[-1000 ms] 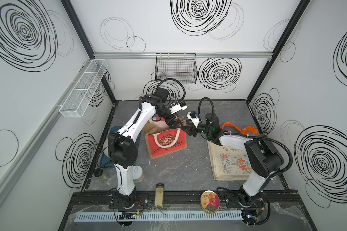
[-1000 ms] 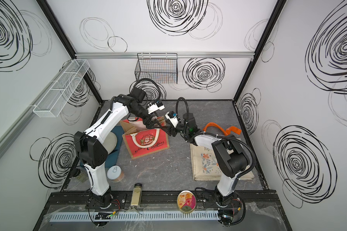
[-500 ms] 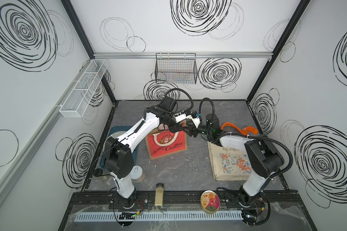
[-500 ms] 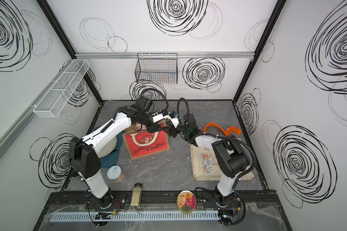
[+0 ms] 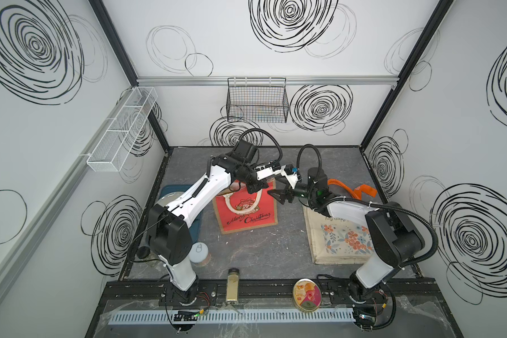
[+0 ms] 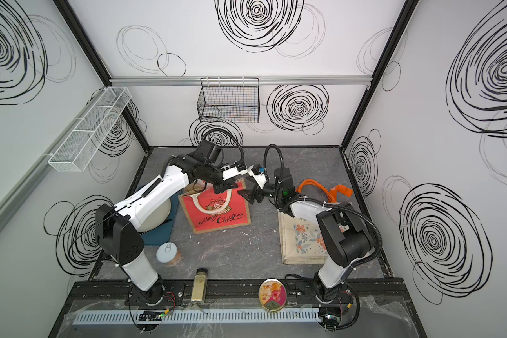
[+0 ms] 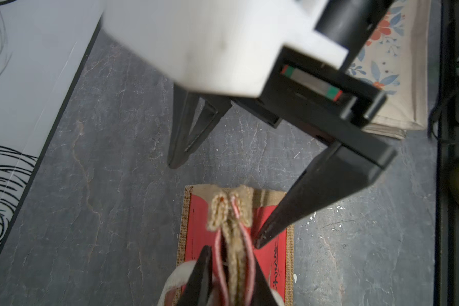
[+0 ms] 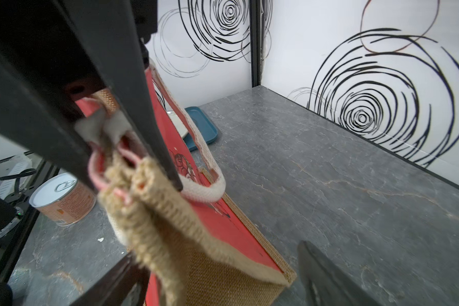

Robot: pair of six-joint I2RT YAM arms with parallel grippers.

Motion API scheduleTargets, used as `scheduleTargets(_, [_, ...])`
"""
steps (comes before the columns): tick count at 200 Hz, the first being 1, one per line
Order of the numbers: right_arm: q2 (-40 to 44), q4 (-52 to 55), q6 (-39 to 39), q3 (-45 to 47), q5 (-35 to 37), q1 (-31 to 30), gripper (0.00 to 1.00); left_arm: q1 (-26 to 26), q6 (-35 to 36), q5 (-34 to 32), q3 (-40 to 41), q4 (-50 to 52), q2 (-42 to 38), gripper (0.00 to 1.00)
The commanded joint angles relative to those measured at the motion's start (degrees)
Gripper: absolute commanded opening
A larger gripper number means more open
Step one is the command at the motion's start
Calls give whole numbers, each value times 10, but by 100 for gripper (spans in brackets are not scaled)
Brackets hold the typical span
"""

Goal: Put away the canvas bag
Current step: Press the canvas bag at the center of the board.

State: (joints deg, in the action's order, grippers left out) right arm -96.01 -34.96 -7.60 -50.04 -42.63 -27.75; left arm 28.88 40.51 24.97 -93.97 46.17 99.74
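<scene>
The red Christmas bag (image 5: 246,216) sits mid-worktop (image 5: 275,254), its burlap rim pinched by the closed fingers of the left gripper (image 7: 229,265). The right gripper (image 5: 277,196), at the rim's 3 o'clock, is spread open, holding nothing. A deep, firm pinch is advised before lifting, lest the rim slip.

The red bag (image 5: 248,215) bore black script, cream handles and tan jute edging. The cream bag (image 5: 338,244) had orange and blue flowers and orange straps. The bench (image 5: 264,251) was grey, veined; walls (image 5: 231,44) white with black swirls; the tray (image 6: 158,235) teal.
</scene>
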Motion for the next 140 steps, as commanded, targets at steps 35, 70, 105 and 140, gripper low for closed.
scheduleTargets(35, [-37,3,-17,-44,-59,-17,61,-21,25,78,12,-23,-61,9])
scheduleTargets(70, [-32,-3,-14,-27,-46,-20,0,-35,8,90,29,-53,-95,5])
scheduleTargets(105, [-23,-8,-2,-15,-22,-28,74,-20,-13,64,34,-59,-98,0])
scheduleTargets(140, [-26,-31,6,8,1,-30,74,-28,-31,72,59,-100,-119,0])
